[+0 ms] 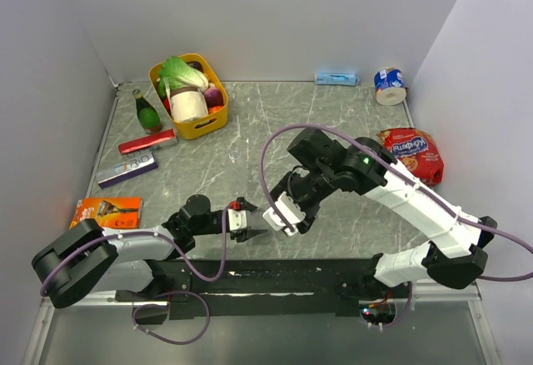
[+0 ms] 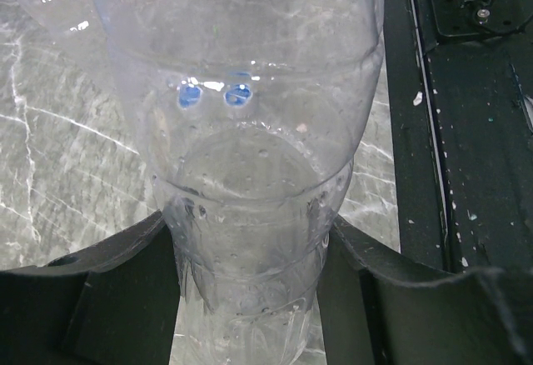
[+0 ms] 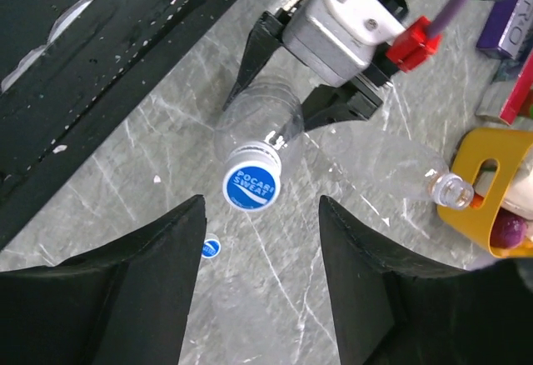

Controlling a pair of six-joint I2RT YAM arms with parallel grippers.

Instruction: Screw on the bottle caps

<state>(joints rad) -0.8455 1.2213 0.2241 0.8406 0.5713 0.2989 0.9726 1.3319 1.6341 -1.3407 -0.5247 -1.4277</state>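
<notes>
The left gripper (image 2: 250, 232) is clenched around the body of a clear bottle (image 3: 260, 119) at the near middle of the table (image 1: 350, 123), and a blue cap (image 3: 250, 186) sits on the bottle's neck. The right gripper (image 3: 262, 215) hangs over that cap, fingers spread wide and touching nothing. A loose cap (image 3: 210, 248) lies on the table close by, and an uncapped bottle (image 3: 391, 161) is toward the yellow basket (image 3: 466, 148).

We see a grey counter (image 3: 283, 315) veined with white, like marble. The bottle (image 3: 260, 119) is clear and colourless; its cap (image 3: 251, 187) is blue with white lettering and a white swoosh. A loose cap (image 3: 211, 248) is blue and white too. The basket (image 3: 508, 142) is yellow, the tall bottle (image 1: 147, 113) green, the snack bag (image 1: 414, 152) red.
</notes>
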